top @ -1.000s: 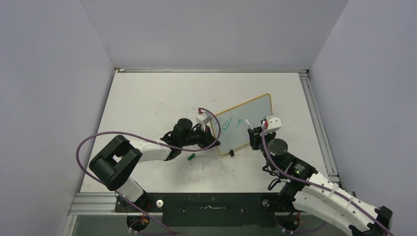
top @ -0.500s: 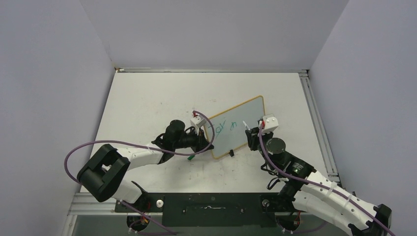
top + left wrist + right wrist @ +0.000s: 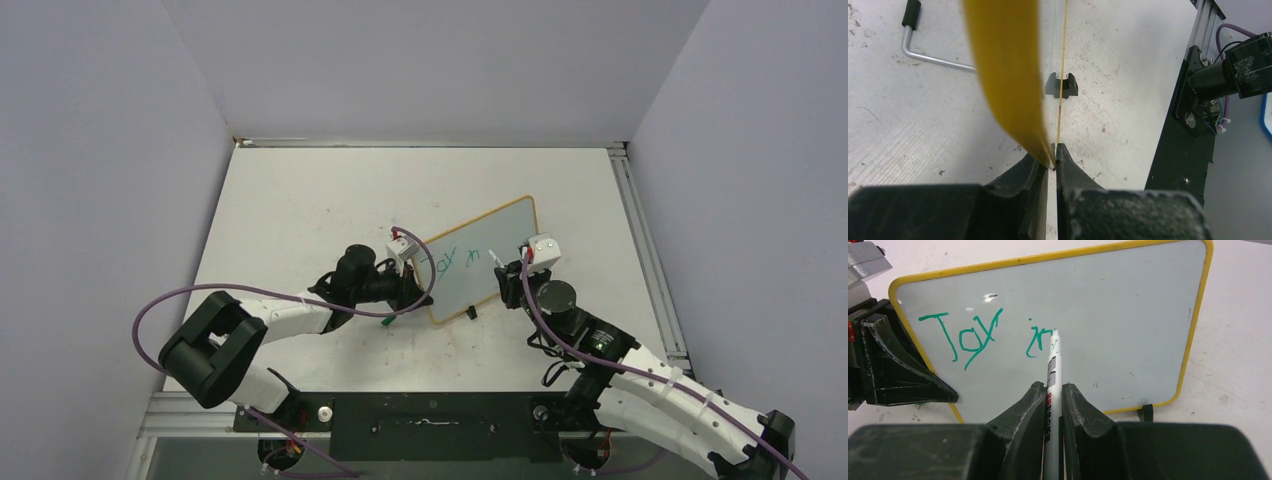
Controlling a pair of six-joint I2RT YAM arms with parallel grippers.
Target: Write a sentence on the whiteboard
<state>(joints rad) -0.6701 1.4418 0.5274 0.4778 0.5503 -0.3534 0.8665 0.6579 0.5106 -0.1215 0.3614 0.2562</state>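
The whiteboard (image 3: 490, 245) stands tilted on the table, white with a yellow rim. My left gripper (image 3: 418, 288) is shut on its left edge; the left wrist view shows the jaws (image 3: 1052, 152) pinching the yellow rim (image 3: 1008, 75). Teal words "Joy in" (image 3: 968, 337) run along the upper left of the board (image 3: 1118, 300). My right gripper (image 3: 1053, 392) is shut on a white marker (image 3: 1053, 365). The marker's tip is at the end of "in". In the top view the right gripper (image 3: 507, 272) is at the board's right side.
One black foot (image 3: 1146, 412) of the board shows at its lower edge, also in the left wrist view (image 3: 1061, 85). A bent metal rod with a black grip (image 3: 933, 57) lies on the table behind the board. A small green cap (image 3: 389, 318) lies below the left gripper. An aluminium rail (image 3: 640, 240) runs along the right.
The left gripper and the whiteboard shifted a little to the left. The right gripper followed to the left with the marker, and its tip now sits closer to the written "in".
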